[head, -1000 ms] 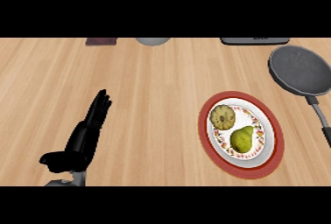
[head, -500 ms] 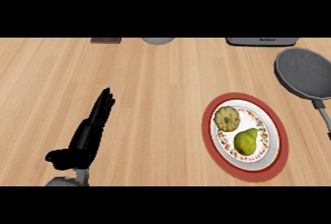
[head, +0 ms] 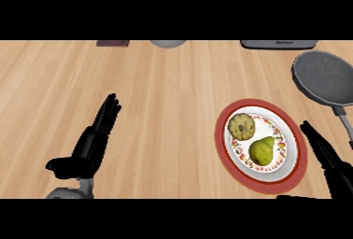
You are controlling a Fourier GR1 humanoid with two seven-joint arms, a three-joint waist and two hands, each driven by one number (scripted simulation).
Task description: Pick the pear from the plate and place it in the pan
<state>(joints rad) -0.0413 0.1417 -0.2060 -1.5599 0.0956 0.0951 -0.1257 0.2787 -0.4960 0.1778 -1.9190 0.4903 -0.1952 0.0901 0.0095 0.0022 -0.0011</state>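
The pear (head: 262, 151) looks light, stiff and smooth, and probably rolls easily; grasp it round its broad lower body. The right hand (head: 329, 161), beside the plate (head: 224, 130), has its fingers (head: 312, 137) straight and together.

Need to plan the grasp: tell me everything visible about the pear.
The pear is yellow-green, smooth-skinned and whole. It lies on its side on the red-rimmed plate, narrow end toward the view's top. A round ridged food sits close beside it; whether they touch is unclear. The open right hand is beside the plate, not touching the pear.
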